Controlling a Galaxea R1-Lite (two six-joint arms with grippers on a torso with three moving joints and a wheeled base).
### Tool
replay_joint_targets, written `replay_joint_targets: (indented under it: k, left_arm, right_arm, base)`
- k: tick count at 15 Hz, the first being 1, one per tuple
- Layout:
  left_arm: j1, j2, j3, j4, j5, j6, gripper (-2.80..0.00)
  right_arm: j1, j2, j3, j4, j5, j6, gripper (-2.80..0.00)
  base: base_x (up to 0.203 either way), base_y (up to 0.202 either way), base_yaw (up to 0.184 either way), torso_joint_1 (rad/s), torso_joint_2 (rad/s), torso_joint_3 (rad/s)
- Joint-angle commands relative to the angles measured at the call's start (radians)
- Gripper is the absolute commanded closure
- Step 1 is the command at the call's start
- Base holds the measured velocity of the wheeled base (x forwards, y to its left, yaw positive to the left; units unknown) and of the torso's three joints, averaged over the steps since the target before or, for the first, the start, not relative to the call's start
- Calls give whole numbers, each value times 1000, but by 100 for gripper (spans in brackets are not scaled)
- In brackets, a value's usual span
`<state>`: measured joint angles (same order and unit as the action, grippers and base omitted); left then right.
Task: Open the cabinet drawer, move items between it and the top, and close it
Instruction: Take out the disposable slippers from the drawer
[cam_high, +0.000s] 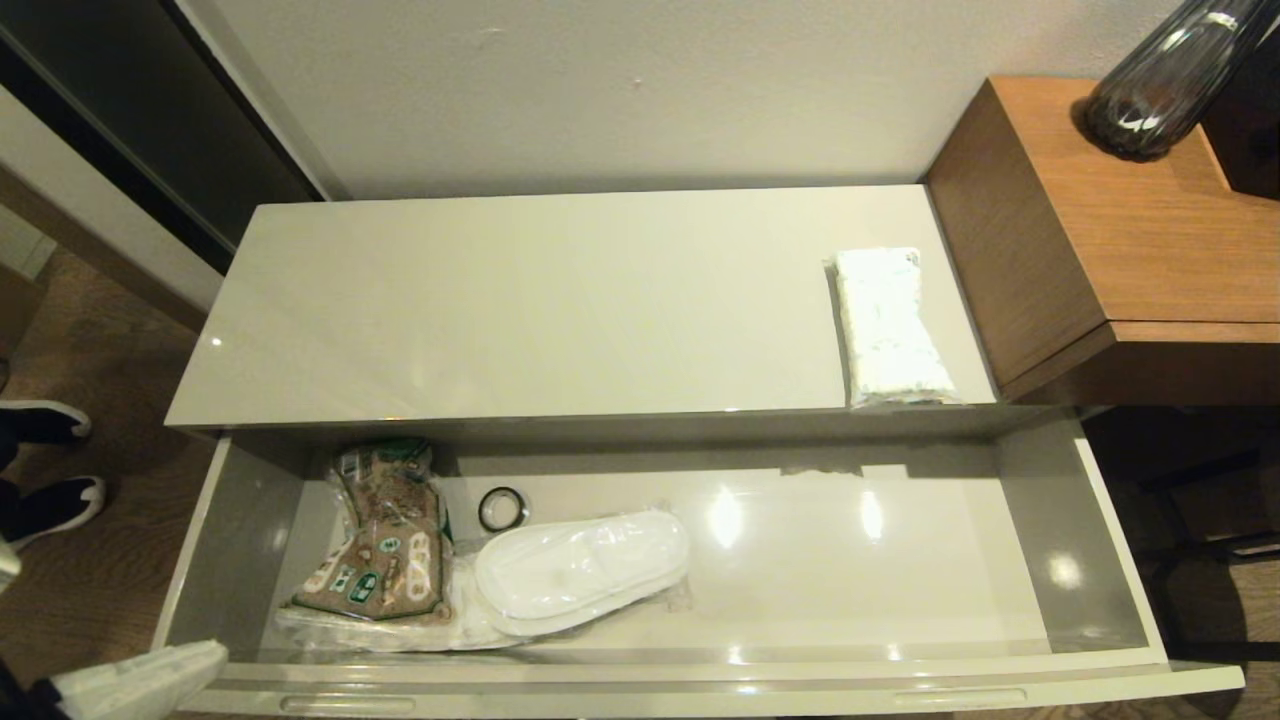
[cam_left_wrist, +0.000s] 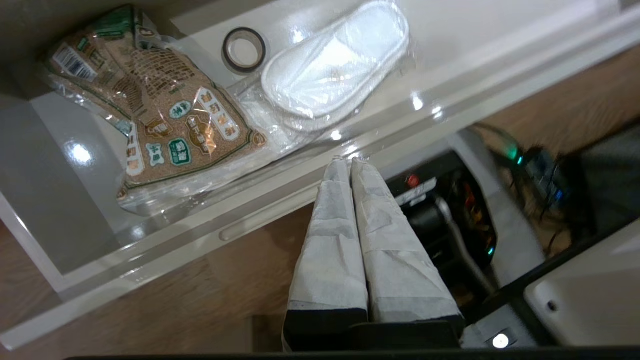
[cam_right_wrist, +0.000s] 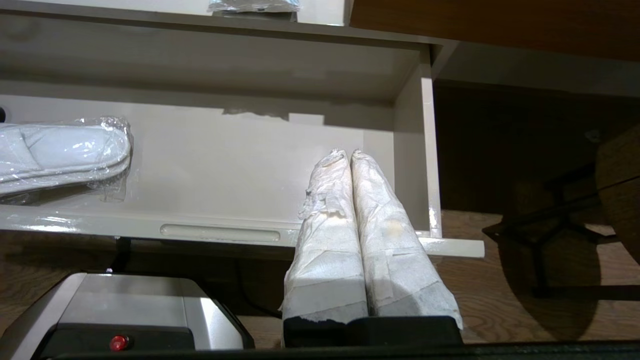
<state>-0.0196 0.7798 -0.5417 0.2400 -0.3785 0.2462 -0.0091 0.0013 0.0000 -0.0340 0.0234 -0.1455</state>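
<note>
Wide glossy cream-beige cabinet drawer (cam_high: 1090, 560) open. White slippers in clear plastic wrap (cam_high: 580, 568) lie inside, left half, beside brown printed packet (cam_high: 385, 540). I judge: light, floppy, slick film; pinch wrap at toe end. Left gripper (cam_left_wrist: 350, 162) jaws clenched, empty, above drawer front; right gripper (cam_right_wrist: 349, 155) same, parked.

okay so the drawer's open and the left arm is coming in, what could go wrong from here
The left gripper sits with jaws shut just outside the drawer front; reaching in low, it might clip that edge. The slippers lie partly under the brown packet, so lifting them could drag it along. Their clear wrap looks slick and may slip.
</note>
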Motion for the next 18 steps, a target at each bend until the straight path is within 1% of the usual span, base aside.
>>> replay_joint_targets:
  k: [1,2,5,6,8,10,11,15,16,18]
  left_arm:
    - [-4,61,-14,3,-3,21,0]
    - [-6,92,-16,4,-6,31,0]
    - [-10,209,-23,-1,-49,61,0]
    - [-10,253,-24,-3,-56,81,0]
    - [-10,346,-44,-10,-60,145,0]
    - [-10,473,-109,-20,-72,227,0]
    - [-10,528,-135,-22,-84,256,0]
    - [-24,797,-283,-27,-155,340,0]
    - [-35,845,-311,-28,-176,372,0]
    - [-46,924,-344,-29,-210,460,0]
  right_arm:
    - [0,2,2,-1,1,-2,0]
    - [-1,2,2,0,0,0,0]
    - [0,2,2,0,1,0,0]
    - [-2,2,2,0,1,-1,0]
    - [0,2,2,0,1,-1,0]
    - [0,2,2,0,1,0,0]
    - [0,2,2,-1,1,-2,0]
    - [0,2,2,0,1,0,0]
    - [0,2,2,0,1,0,0]
    - [0,2,2,0,1,0,0]
  base:
    - [0,0,0,0,0,0]
    - [0,0,0,0,0,0]
    - [0,0,0,0,0,0]
    - [0,0,0,0,0,0]
    - [0,0,0,0,0,0]
    - [0,0,0,0,0,0]
    - [0,0,0,0,0,0]
    - [0,0,0,0,0,0]
    - [0,0,0,0,0,0]
    - [0,0,0,0,0,0]
